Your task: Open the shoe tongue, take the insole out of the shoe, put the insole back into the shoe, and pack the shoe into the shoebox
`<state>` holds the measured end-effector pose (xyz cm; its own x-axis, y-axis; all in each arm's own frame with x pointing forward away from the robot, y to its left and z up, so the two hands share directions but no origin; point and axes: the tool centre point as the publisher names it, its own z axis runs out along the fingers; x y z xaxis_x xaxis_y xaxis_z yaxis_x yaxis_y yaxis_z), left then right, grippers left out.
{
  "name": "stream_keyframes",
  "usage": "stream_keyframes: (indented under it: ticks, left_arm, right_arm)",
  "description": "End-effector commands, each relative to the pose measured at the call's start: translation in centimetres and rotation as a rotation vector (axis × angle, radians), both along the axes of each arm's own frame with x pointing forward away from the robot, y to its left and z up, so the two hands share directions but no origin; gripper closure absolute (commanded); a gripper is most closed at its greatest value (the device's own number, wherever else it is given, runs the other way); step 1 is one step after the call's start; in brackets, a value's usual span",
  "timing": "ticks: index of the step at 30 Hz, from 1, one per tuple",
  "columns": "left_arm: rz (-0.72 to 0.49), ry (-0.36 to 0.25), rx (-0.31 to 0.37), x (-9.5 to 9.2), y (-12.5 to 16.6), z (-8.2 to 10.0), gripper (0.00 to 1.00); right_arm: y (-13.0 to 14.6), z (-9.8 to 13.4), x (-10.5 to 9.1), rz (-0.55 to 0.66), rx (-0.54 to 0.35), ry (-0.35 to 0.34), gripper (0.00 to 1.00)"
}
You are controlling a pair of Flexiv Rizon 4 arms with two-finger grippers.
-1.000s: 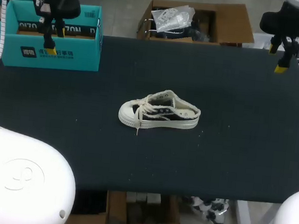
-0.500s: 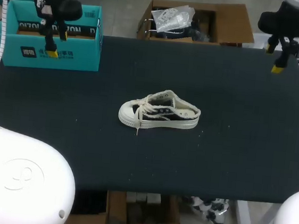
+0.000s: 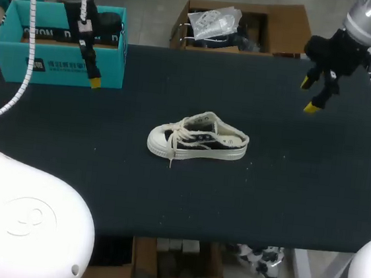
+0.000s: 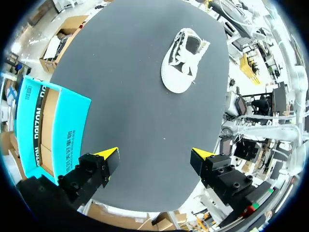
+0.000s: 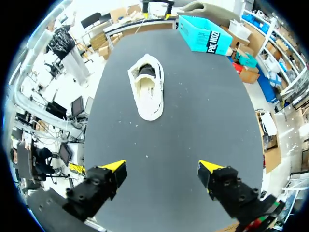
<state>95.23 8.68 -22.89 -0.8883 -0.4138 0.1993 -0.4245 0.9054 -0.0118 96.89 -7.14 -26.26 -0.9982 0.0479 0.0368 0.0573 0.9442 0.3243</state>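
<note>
At the far left corner of the black table (image 3: 286, 189) stands the teal shoebox (image 3: 62, 46), its top open and its brown cardboard inside showing. My left arm comes in over that corner, and the left gripper (image 4: 155, 155) hangs just beside the box's near right corner, above bare tabletop. Its two yellow-tipped fingers (image 4: 110, 155) are spread wide with nothing between them. In the left wrist view the box lies beside one finger, and the shoe is well ahead of the gripper, apart from both. Near the middle of the table rests the shoe (image 3: 199, 139), a low white and black sneaker standing on its sole, with its toe toward the shoebox side and its heel toward the right arm's side. Its laces (image 3: 185, 127) are loose, and one lace end trails onto the table by the toe. The shoe touches neither gripper and sits well apart from the box. I cannot tell how the insole lies in it. On the right, my right arm comes in from the far right corner, and the right gripper (image 3: 309, 95) hangs above the far right part of the table. Its fingers also stand wide apart and hold nothing. In the right wrist view the shoe lies well ahead of it, heel nearer, with the shoebox beyond at the table's far corner.
</note>
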Motion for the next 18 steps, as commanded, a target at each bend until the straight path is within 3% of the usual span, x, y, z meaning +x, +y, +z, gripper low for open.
stream_keyframes:
  ticks: [1,4,6,7,18]
  left_arm:
    - [0.216,0.073,-0.029,0.2,-0.6,-1.0,0.00]
    - [0.240,0.100,-0.008,0.0,-1.4,-1.8,0.00]
    - [0.275,0.098,0.071,0.0,-1.9,-2.4,0.00]
    - [0.275,0.098,0.071,0.0,-1.9,-2.4,0.00]
    - [0.275,0.098,0.071,0.0,-1.9,-2.4,0.00]
  right_arm:
    - [1.5,-3.3,-1.1,-0.025,0.071,-0.079,0.00]
    - [3.2,-4.8,-1.4,-0.020,0.125,-0.065,0.00]
    - [4.0,-5.6,-1.7,-0.014,0.190,-0.058,0.00]
    - [4.3,-5.8,-2.0,-0.008,0.215,-0.060,0.00]
    - [4.3,-5.8,-2.0,-0.008,0.215,-0.060,0.00]
